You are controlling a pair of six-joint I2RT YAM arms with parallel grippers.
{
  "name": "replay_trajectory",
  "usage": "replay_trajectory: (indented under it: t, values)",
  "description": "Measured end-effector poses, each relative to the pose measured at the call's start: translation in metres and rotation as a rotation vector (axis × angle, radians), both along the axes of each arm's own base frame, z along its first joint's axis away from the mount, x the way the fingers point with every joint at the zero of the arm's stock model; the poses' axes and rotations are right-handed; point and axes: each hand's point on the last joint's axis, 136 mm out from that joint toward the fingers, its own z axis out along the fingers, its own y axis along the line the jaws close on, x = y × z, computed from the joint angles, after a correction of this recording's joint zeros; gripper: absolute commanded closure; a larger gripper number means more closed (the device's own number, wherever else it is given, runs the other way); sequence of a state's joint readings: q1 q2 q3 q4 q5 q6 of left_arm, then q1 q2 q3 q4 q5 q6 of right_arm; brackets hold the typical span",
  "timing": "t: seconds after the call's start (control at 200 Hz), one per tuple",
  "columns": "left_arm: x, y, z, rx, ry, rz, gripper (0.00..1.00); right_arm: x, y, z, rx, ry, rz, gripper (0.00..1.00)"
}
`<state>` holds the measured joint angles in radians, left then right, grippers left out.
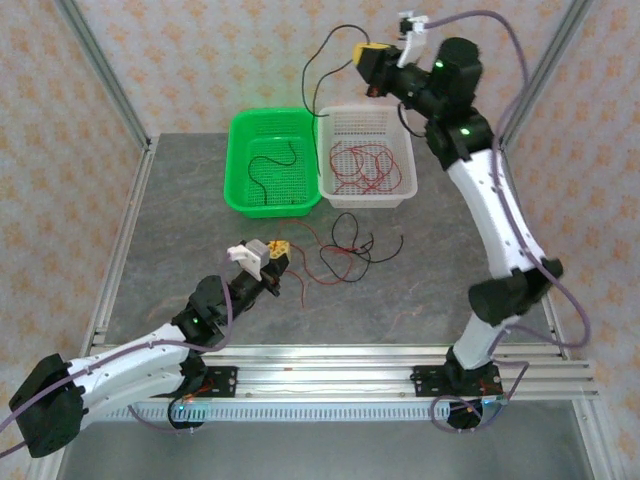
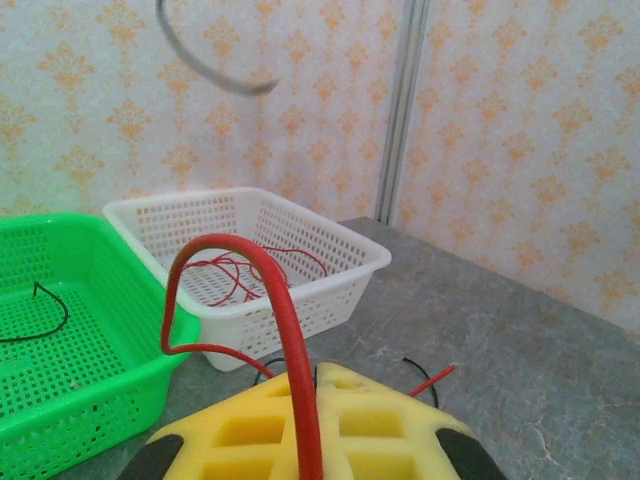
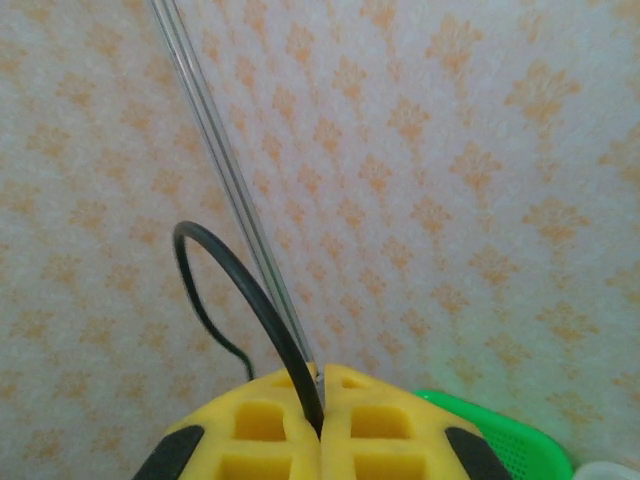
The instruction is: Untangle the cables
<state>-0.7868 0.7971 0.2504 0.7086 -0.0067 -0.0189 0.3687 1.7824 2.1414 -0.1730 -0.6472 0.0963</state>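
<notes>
Fingers (image 3: 275, 395) of our right gripper (image 1: 368, 60) clenched on black cable (image 3: 283, 342), held high behind white basket (image 1: 410, 170) so we draw it free. Our left gripper (image 1: 278, 256) pinches red cable (image 2: 290, 340) in front of basket, likely anchoring tangle (image 1: 345, 255) there while we part strands.

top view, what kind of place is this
Probably a robot lab test booth: silver aluminium frame posts, orange-patterned wallpaper panels, and a grey stone-look tabletop.
</notes>
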Motion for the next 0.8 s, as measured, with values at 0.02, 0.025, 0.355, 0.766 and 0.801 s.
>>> replay_trajectory:
  t: [0.02, 0.025, 0.355, 0.766, 0.801]
  values:
    - [0.0, 0.0, 0.0, 0.002, 0.003, 0.002, 1.0, 0.006, 0.006, -0.004, -0.005, 0.004, 0.005, 1.0]
    - [0.0, 0.0, 0.0, 0.002, 0.005, 0.002, 1.0, 0.008, 0.009, -0.006, -0.007, 0.006, 0.009, 1.0]
    - [-0.001, -0.001, 0.039, -0.017, 0.013, 0.038, 1.0, 0.078, 0.113, -0.112, -0.114, 0.097, 0.076, 1.0]
    - [-0.003, 0.0, 0.051, -0.01, 0.054, 0.062, 1.0, 0.134, 0.155, -0.324, -0.316, 0.338, 0.026, 1.0]
    - [-0.002, 0.001, 0.052, -0.011, 0.057, 0.066, 1.0, 0.133, 0.158, -0.335, -0.334, 0.348, 0.02, 1.0]
